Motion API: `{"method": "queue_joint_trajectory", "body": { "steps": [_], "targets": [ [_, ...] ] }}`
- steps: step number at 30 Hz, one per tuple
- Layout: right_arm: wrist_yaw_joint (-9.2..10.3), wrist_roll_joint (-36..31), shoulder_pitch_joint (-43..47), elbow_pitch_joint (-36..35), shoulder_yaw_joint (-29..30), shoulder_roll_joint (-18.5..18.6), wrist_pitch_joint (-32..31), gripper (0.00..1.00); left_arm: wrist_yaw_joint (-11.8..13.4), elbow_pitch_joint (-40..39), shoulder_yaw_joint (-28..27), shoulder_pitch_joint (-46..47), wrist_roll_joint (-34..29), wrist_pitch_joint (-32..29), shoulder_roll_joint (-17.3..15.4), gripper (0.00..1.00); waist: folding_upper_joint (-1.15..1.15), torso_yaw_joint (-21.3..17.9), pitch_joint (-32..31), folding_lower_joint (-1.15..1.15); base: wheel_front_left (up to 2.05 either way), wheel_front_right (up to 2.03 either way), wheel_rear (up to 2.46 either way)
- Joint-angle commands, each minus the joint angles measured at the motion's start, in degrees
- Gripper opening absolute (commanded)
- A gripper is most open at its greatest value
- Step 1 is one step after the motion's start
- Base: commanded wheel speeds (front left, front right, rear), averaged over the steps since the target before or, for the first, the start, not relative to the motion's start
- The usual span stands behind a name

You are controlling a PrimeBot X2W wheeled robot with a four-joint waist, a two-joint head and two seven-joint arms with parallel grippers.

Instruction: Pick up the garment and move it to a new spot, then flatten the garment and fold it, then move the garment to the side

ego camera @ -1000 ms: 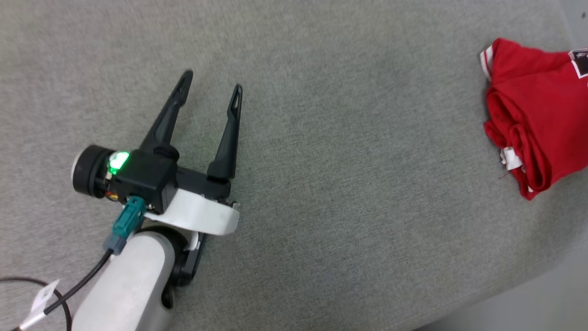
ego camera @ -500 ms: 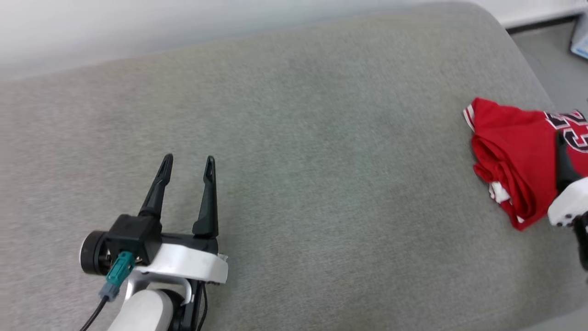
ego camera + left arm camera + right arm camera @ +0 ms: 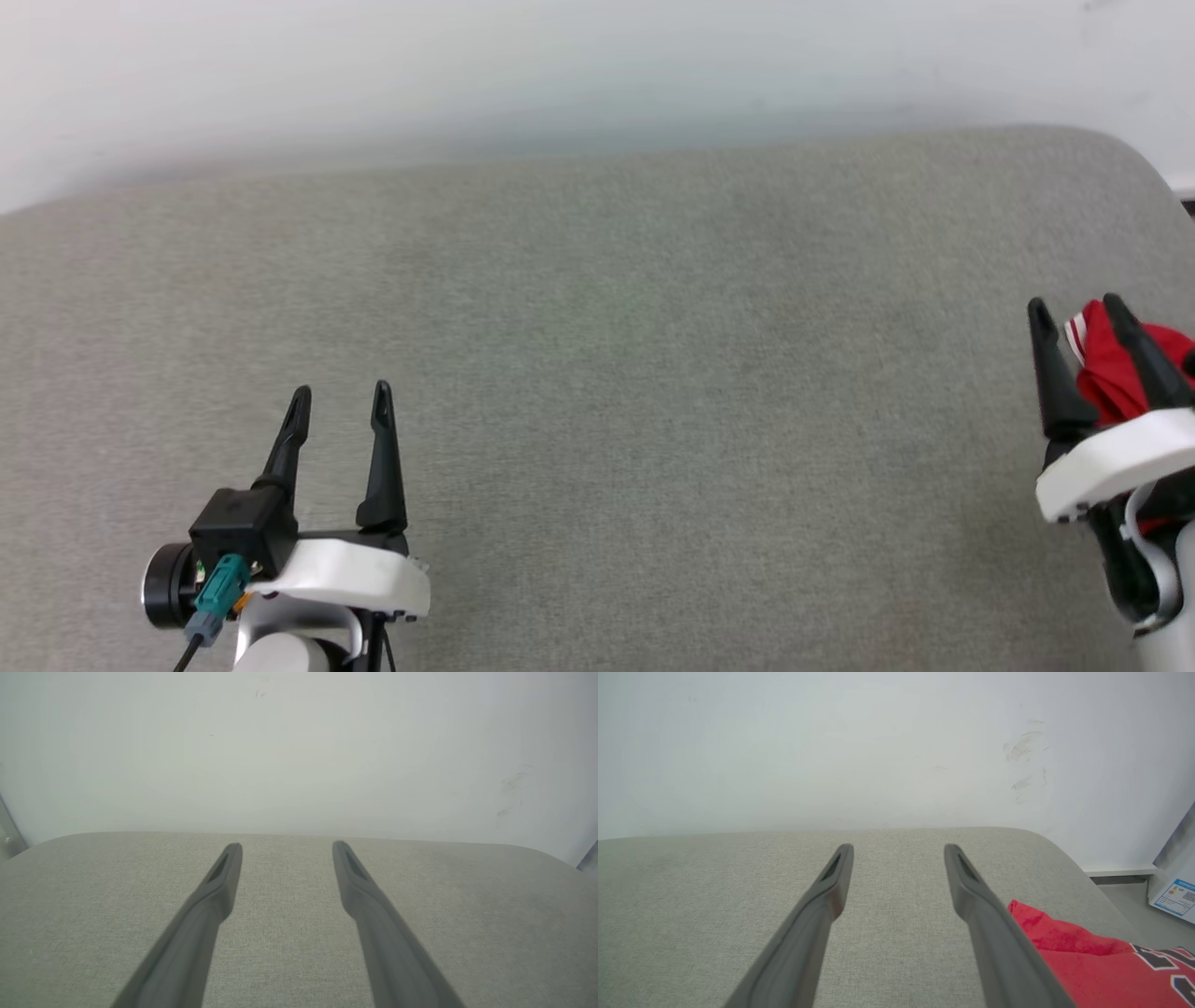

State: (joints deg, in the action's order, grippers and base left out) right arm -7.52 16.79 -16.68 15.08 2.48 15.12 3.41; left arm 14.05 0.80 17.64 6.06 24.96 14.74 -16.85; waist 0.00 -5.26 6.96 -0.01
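While our left gripper [image 3: 341, 392] hangs at the lower left of the frame over the grey woven fabric surface [image 3: 653, 373], long dark fingers spread and empty, our right gripper [image 3: 1073, 304] stands equally spread at the right edge. The folded red jersey [image 3: 1106, 373] with red-and-white striped trim lies beside its fingers, unpinched.

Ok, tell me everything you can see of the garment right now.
The garment is thin red fabric, folded into a soft bundle at the right end of the grey padded surface. Red-and-white striped trim edges it; black, white-outlined lettering shows on top. The open right end effector partly hides it; it lies beside one finger, not between them. Contact is unclear.
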Motion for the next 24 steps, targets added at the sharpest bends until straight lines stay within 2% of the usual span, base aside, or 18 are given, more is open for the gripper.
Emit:
{"method": "queue_joint_trajectory", "body": {
  "steps": [1,6,13,24],
  "targets": [
    [0.06,-0.5,2.01,-1.75,0.15,-0.56,-0.45,1.0,-0.16,0.29,-0.46,-0.87,-0.05,0.25,-0.1,1.0,0.0,1.94,-2.11,0.01,0.0,0.0,0.0],
    [0.06,-1.79,7.9,-8.97,0.32,-2.99,-2.89,1.0,-0.44,1.73,-1.85,-3.33,0.22,0.43,-0.38,1.0,0.0,2.77,-4.97,0.01,0.0,0.0,0.0],
    [0.06,-3.97,15.25,-16.56,0.06,-6.14,-5.46,1.0,-1.28,3.61,-3.09,-6.6,0.81,0.54,0.05,1.0,0.0,1.88,-8.14,0.01,0.0,0.0,0.0],
    [0.06,-6.47,18.52,-20.79,-0.6,-7.52,-7.68,1.0,-3.32,5.25,-4.5,-8.23,0.29,0.5,0.55,1.0,0.0,1.31,-9.73,0.01,0.0,0.0,0.0]
  ]
}}
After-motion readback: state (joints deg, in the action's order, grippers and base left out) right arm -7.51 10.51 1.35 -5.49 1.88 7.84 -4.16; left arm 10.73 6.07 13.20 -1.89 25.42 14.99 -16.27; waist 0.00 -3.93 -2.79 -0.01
